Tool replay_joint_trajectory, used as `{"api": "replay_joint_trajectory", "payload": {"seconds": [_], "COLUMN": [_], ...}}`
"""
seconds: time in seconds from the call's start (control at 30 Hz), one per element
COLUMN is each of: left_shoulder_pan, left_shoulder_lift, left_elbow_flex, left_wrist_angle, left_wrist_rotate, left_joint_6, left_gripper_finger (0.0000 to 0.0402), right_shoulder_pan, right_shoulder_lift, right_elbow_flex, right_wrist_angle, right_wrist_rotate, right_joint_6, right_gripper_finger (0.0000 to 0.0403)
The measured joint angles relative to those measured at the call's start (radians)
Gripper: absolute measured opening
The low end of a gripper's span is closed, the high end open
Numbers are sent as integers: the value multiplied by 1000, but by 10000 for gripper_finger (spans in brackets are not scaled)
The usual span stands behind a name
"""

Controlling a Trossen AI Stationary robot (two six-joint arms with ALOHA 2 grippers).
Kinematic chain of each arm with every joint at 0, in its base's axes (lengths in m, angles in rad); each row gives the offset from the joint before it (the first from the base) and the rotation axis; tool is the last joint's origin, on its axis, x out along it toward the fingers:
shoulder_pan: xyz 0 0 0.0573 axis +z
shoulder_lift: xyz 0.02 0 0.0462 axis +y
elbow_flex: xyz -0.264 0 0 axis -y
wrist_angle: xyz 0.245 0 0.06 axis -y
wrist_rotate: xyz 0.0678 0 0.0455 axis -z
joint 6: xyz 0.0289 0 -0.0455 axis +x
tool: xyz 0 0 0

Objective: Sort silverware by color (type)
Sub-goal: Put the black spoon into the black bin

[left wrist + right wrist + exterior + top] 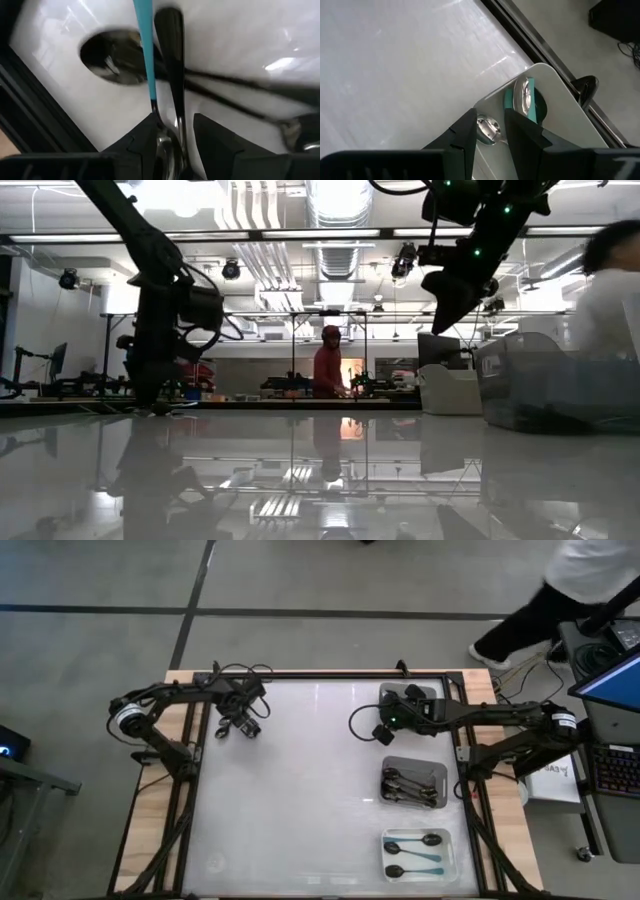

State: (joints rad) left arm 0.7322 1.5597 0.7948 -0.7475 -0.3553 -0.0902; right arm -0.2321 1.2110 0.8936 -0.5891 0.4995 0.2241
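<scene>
Left wrist view shows the silverware closest: a teal-handled spoon [148, 60] and a black-handled spoon [170, 55] lie side by side, running down between the left tool's [172, 145] fingers, with a black-bowled spoon [112, 55] lying crossed behind them on the white desk [240, 30]. The left tool's fingers stand on either side of the two handles, but whether they press on one, both or neither I cannot tell. In the high view this tool sits over the desk's far left corner, where a few spoons [240, 727] remain.

Outward, sorted spoons fill the right side: dark ones in a grey tray [414, 784], teal-handled ones in a white tray [421, 854]. The right tool [490, 135] hangs above the far right tray [555, 100]; a silver bowl [487, 127] shows between its fingers and a teal-handled spoon [522, 97] lies just beyond, yet whether it is grasping I cannot tell.

The risk, as I judge it, is on the left: two unlike spoons lie so close that a closing tool could lift both, or pinch one and drag the other, and a mixed pair would land in one tray. The slim handles could also slip or swing in the grip.
</scene>
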Motion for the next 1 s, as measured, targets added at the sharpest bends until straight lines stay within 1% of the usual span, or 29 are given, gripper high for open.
{"api": "replay_joint_trajectory", "payload": {"seconds": [0.2,0.3,0.4,0.5,0.57,0.87,0.93,1.0], "left_shoulder_pan": [11,11,13,13,13,6,2,-7], "left_shoulder_lift": [-5,-4,-2,0,1,-3,-6,-13], "left_elbow_flex": [-59,-62,-53,-43,-40,-37,-31,-25], "left_wrist_angle": [62,75,78,82,86,83,72,65], "left_wrist_rotate": [-1,-2,10,32,48,73,104,160], "left_joint_6": [1,1,1,-9,-24,-63,-75,-78], "left_gripper_finger": [111,99,68,23,7,3,2,2], "right_shoulder_pan": [0,0,0,0,0,0,0,1], "right_shoulder_lift": [0,0,0,0,0,0,0,0], "right_elbow_flex": [0,0,0,0,0,0,0,0], "right_wrist_angle": [4,4,7,9,11,11,11,11], "right_wrist_rotate": [0,0,0,0,0,0,0,0], "right_joint_6": [1,3,3,12,12,11,11,11], "right_gripper_finger": [93,93,93,93,93,93,93,93]}}
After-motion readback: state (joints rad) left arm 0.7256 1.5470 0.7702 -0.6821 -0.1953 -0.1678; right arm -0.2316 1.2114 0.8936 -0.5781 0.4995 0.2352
